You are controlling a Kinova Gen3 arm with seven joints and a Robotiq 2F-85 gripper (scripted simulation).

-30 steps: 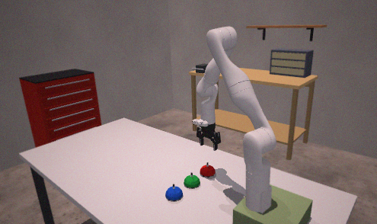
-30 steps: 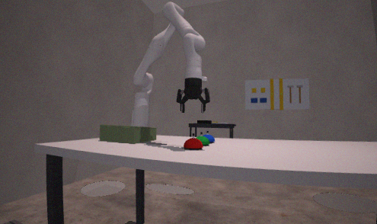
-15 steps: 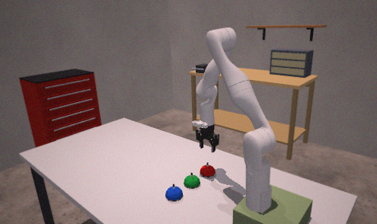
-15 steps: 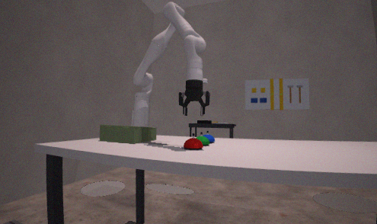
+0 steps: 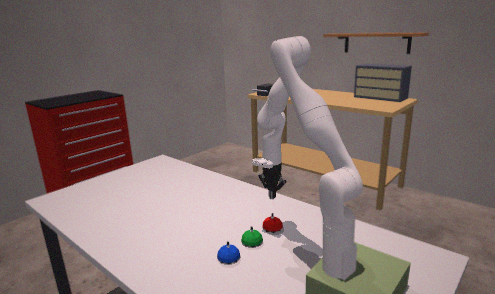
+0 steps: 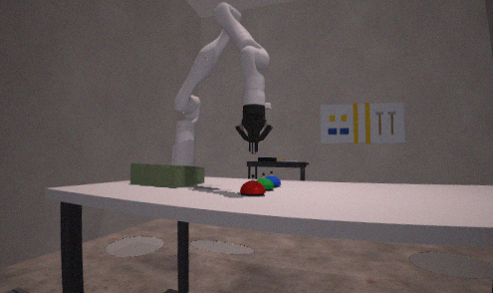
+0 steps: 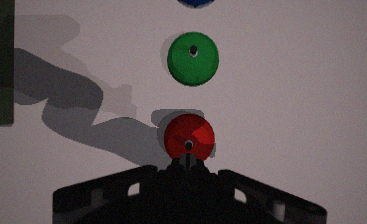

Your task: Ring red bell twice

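Note:
Three dome bells stand in a row on the white table: the red bell (image 5: 272,224), the green bell (image 5: 252,237) and the blue bell (image 5: 228,254). My gripper (image 5: 272,196) is shut and empty, pointing straight down, and hangs a short way above the red bell without touching it. In the exterior view the gripper (image 6: 254,148) is well above the red bell (image 6: 252,187). In the wrist view the shut fingertips (image 7: 186,161) sit just below the red bell's button (image 7: 189,145); the green bell (image 7: 193,58) lies beyond it.
The arm's green base block (image 5: 358,275) stands at the table's near right corner. A red drawer cabinet (image 5: 81,137) and a wooden workbench stand off the table behind.

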